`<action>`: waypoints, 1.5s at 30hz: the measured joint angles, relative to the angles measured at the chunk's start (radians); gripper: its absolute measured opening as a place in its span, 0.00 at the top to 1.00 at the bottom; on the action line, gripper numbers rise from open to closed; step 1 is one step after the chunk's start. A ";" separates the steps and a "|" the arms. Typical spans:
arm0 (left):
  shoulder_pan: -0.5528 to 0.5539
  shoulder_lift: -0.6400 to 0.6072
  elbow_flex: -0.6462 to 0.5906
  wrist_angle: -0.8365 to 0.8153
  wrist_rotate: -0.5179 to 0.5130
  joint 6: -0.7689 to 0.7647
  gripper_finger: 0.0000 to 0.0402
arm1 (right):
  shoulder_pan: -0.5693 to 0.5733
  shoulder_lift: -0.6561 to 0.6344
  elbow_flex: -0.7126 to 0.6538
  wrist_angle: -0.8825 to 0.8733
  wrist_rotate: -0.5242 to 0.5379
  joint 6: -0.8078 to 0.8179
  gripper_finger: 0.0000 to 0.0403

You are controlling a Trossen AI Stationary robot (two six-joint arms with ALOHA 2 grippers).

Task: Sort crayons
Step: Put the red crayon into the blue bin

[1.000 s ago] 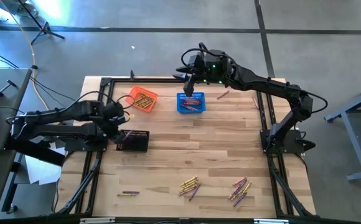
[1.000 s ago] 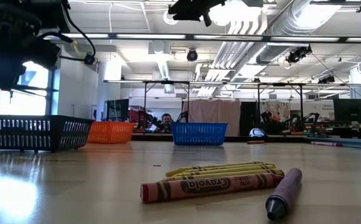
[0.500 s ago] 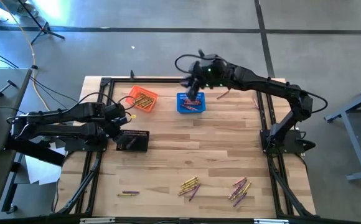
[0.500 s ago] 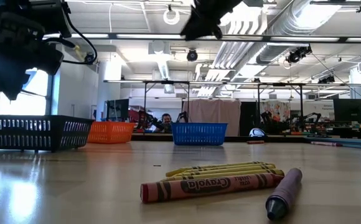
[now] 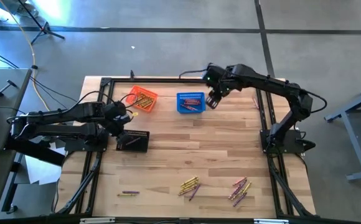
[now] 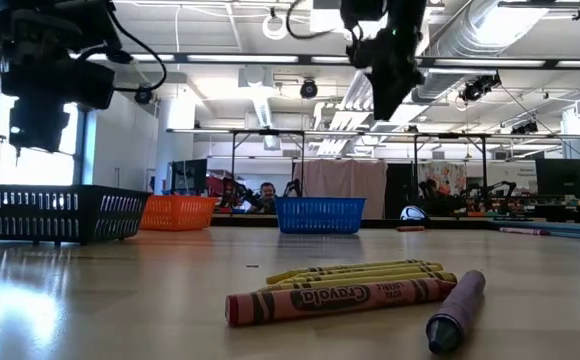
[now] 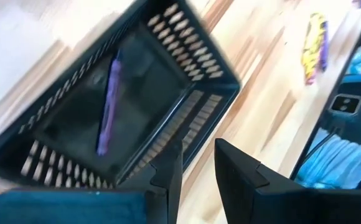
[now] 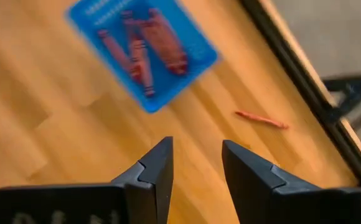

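Crayons: I see short thin wax sticks in yellow, red and purple scattered in loose clusters (image 5: pixel 189 185) along the lower edge of the high view, with another cluster (image 5: pixel 240 190) to its right and a small pair (image 5: pixel 129 193) at lower left.
Near crayons: in the low view a red paper-wrapped crayon (image 6: pixel 340 297) lies in front of yellow ones, and a purple crayon (image 6: pixel 457 310) sits just beside its right end.
Blue mesh basket (image 5: pixel 191 103): upper centre of the high view; I see red crayons (image 8: pixel 148 46) lying in it in the right wrist view.
Orange mesh basket (image 5: pixel 143 98): upper left of centre, holding yellow crayons.
Black mesh basket (image 5: pixel 134 140): left of centre; the left wrist view shows one purple crayon (image 7: pixel 108 107) lying on its floor.
Stray red crayon (image 8: pixel 261 119): on the bare wood beside the blue basket, near the table's black frame rail.
Left gripper (image 5: pixel 123 122): above the upper left corner of the black basket; its fingers (image 7: pixel 238 174) stand a little apart with nothing between them.
Right gripper (image 5: pixel 212 99): just right of the blue basket, raised; fingers (image 8: pixel 248 171) apart, holding nothing.
Wooden plank table (image 5: pixel 218 149): carries everything.
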 joint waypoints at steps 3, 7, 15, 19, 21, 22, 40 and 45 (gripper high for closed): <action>0.000 0.000 0.000 0.047 0.000 -0.015 0.80 | -0.079 0.003 -0.072 0.042 -0.019 -0.024 0.70; 0.000 0.000 0.011 0.071 0.000 -0.033 0.80 | -0.180 0.004 -0.209 0.168 -0.049 -0.257 0.70; 0.000 0.000 0.121 0.081 -0.007 -0.035 0.80 | -0.263 0.004 -0.403 0.401 -0.049 -0.873 0.70; 0.000 0.000 0.190 0.106 -0.070 -0.036 0.80 | -0.303 0.037 -0.458 0.468 -0.033 -0.977 0.70; 0.001 0.000 0.224 0.111 -0.113 -0.035 0.80 | -0.318 0.071 -0.458 0.472 -0.015 -0.999 0.70; 0.001 0.000 0.240 0.110 -0.138 -0.034 0.80 | -0.325 0.089 -0.455 0.471 -0.013 -1.007 0.70; 0.002 0.000 0.349 0.112 -0.403 -0.034 0.80 | -0.338 0.269 -0.395 0.481 0.018 -1.283 0.70; 0.002 0.003 0.349 0.122 -0.431 -0.033 0.80 | -0.344 0.269 -0.395 0.496 -0.023 -1.328 0.70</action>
